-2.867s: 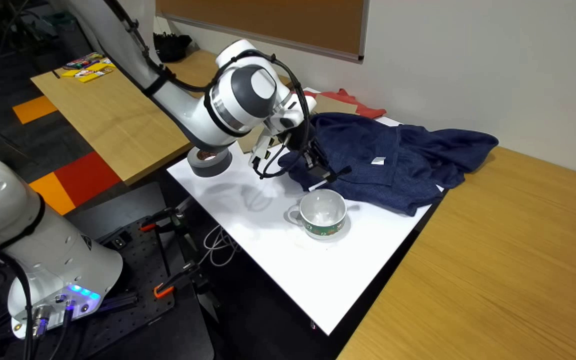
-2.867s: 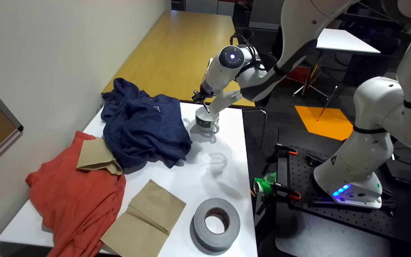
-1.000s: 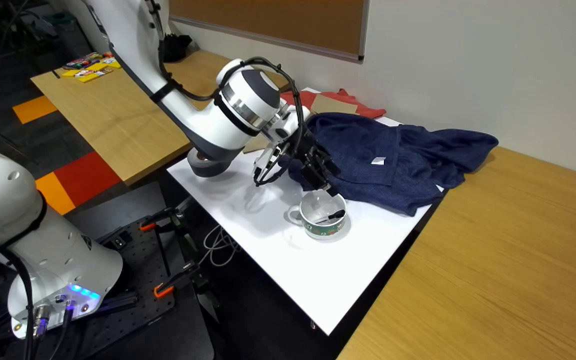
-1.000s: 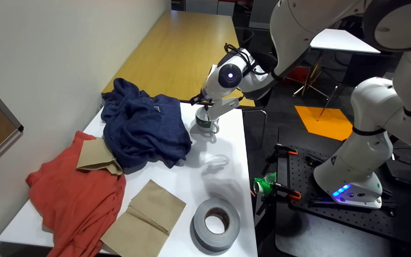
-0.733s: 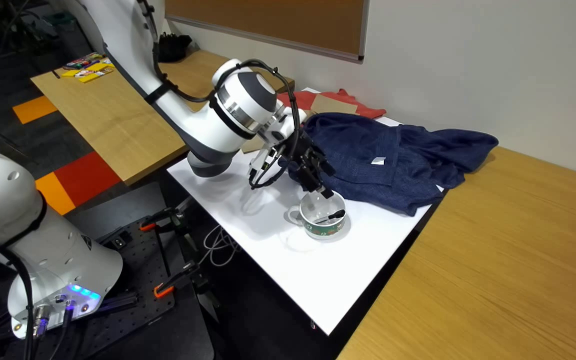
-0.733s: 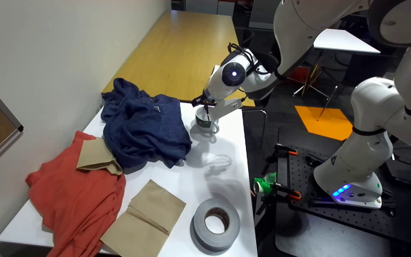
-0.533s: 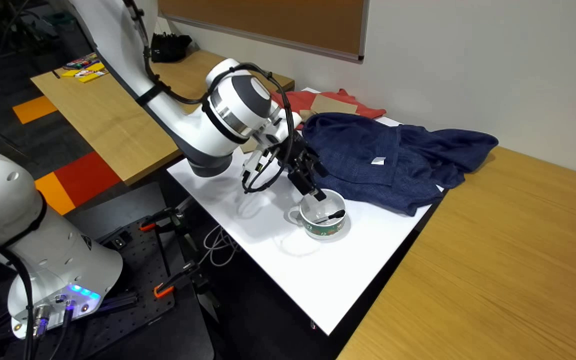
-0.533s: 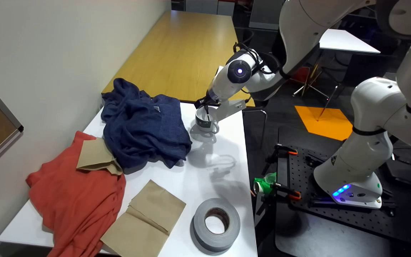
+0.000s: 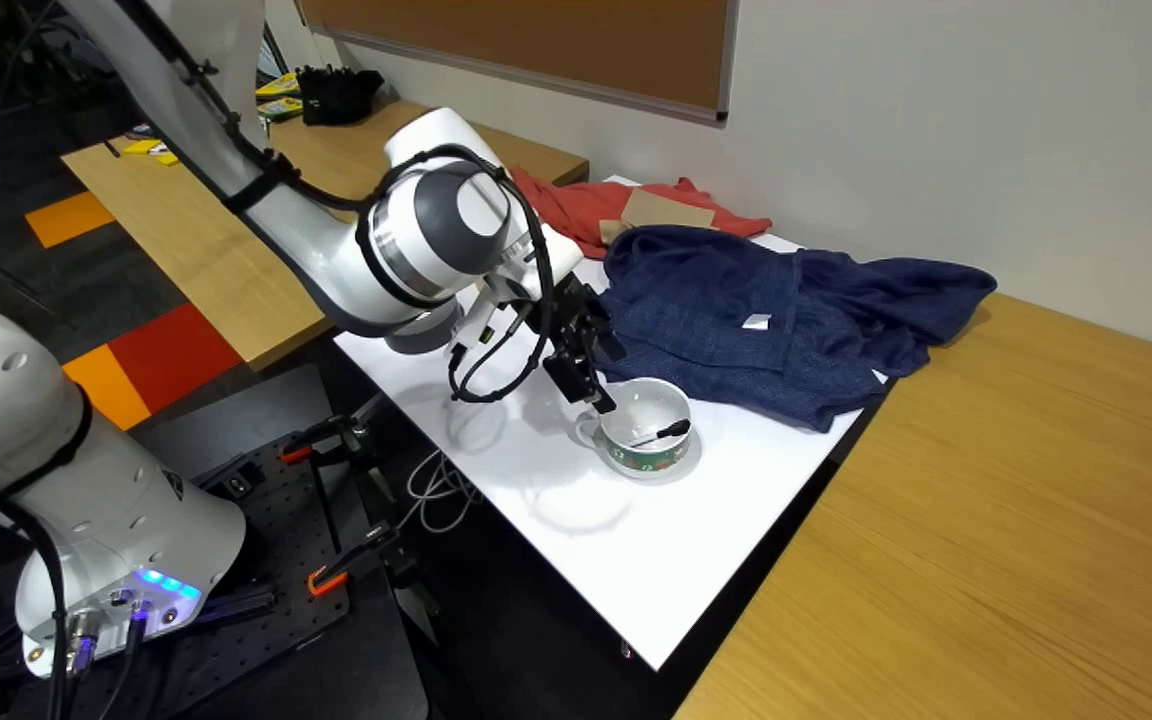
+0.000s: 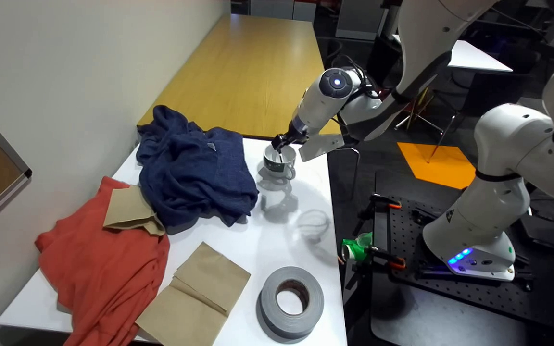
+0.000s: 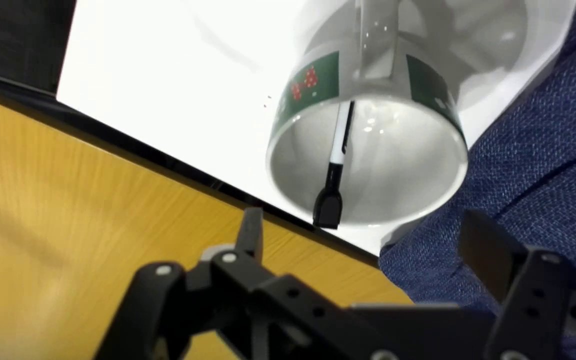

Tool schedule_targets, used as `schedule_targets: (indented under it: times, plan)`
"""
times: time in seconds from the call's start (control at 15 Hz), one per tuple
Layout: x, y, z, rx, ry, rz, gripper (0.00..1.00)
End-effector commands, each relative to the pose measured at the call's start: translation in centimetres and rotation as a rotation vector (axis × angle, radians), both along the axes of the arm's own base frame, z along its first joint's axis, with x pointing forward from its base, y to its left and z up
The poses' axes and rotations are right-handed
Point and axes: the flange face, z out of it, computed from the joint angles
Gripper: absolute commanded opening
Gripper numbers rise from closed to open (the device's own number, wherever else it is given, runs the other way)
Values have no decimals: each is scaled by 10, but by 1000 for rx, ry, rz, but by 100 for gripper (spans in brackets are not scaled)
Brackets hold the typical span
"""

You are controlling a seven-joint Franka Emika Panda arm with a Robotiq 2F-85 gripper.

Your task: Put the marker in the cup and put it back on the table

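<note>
Claw [image 11: 363, 218] gaping, we're letting a round white ceramic cup [image 11: 393, 167] prop a slim black-and-white marker [image 11: 336, 165] near the worktop [image 9: 626, 560] edge.

White table [image 9: 656, 560]: flat rectangular top, below the gripper [image 11: 360, 232].
Cup [image 11: 385, 160]: upright, just ahead of the gripper in the wrist view.
Blue cloth [image 10: 197, 178]: crumpled, near the gripper, partly masked by it in the wrist view.
Tape roll [image 10: 271, 297]: grey, lying flat, well apart from the gripper.
Red cloth [image 10: 104, 269]: rumpled, well apart from the gripper, past the blue cloth.
Brown paper [image 10: 193, 298]: creased, likewise well apart, between red cloth and tape roll.
</note>
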Motion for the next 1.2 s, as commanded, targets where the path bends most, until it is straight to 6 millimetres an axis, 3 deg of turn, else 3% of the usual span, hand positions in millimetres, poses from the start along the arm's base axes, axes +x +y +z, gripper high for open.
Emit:
schedule_targets:
  times: [0.0,0.6,1.13]
  plan:
    - [-17,5,10,71,60,11,100]
    - [3,6,38,98,96,-6,100]
    - [22,-8,29,105,110,-12,100]
